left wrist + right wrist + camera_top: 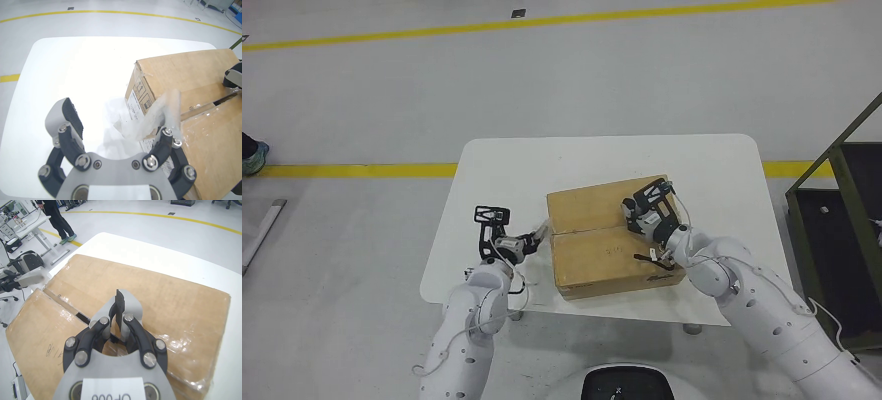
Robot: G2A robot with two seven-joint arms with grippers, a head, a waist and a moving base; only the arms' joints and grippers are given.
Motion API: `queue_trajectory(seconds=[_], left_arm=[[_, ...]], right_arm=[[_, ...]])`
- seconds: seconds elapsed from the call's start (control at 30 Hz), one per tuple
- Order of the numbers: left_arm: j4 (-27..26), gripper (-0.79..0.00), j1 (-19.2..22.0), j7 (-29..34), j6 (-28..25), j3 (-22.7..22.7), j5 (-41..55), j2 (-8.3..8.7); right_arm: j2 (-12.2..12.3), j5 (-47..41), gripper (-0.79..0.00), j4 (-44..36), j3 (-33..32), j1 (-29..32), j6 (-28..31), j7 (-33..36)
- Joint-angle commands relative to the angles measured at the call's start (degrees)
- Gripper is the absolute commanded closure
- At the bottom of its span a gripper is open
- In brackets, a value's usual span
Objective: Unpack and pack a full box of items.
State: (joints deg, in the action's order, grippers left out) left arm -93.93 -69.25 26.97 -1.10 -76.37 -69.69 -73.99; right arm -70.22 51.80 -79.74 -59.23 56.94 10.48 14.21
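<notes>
The cardboard box (pixel 592 212) sits on the white table (pixel 542 165) with both top flaps down, and the seam (pixel 82 315) between them gapes a little. The right gripper (pixel 119 302) hangs over this seam, its fingers pressed together on nothing. The left gripper (pixel 121 123) is at the end of the box with its fingers spread, and a loose strip of clear tape (pixel 162 111) seems stuck to one of them. I judge the box stiff, and heavy if it is full. The flaps are best taken at their free edge along the seam.
</notes>
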Motion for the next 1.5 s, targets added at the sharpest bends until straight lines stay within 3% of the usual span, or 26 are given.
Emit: queue_trajectory(seconds=[0.0,0.33,0.53,0.73,1.13,1.27,1.3,1.37,1.47], left_arm=[[-0.36,-0.785,0.43,0.13,0.27,0.67,0.11,-0.12],[-5.49,-0.785,2.24,1.01,-2.46,4.35,-8.46,-0.05],[-7.71,-0.785,4.79,2.03,-4.39,9.27,-17.8,-0.26],[-6.47,-0.785,8.8,1.6,-5.88,16.13,-26.28,-1.08],[-1.88,-0.785,17.09,1.35,-8.46,26.92,-26.9,-4.18],[-1.54,-0.785,18.27,1.88,-8.5,29.2,-27.21,-5.05],[-1.81,-0.785,18.28,2.14,-8.42,29.37,-27.15,-5.18],[-2.72,-0.785,17.97,2.95,-8.49,29.14,-27.29,-5.26],[-5.43,-0.785,16.41,4.79,-8.38,27.01,-26.46,-5.03]], right_arm=[[-0.04,0.08,0.0,-0.07,-0.18,0.03,-0.02,0.05],[-0.27,0.49,0.0,-0.67,-1.09,0.82,-0.52,-0.21],[-0.4,0.04,0.0,-1.12,-2.11,1.76,-1.69,-1.36],[0.12,0.2,0.0,-3.8,-6.02,4.13,-3.46,-3.01],[2.13,-0.9,0.0,-12.56,-19.33,13.98,-5.4,-4.64],[2.47,-3.56,-0.139,-14.12,-22.84,16.67,-4.8,-4.49],[2.53,-4.54,-0.274,-14.39,-23.66,17.22,-4.55,-4.47],[2.64,-7.32,-0.366,-15.13,-25.31,18.27,-3.18,-4.4],[2.84,-8.22,-0.348,-16.19,-27.19,19.71,-1.71,-4.9]])
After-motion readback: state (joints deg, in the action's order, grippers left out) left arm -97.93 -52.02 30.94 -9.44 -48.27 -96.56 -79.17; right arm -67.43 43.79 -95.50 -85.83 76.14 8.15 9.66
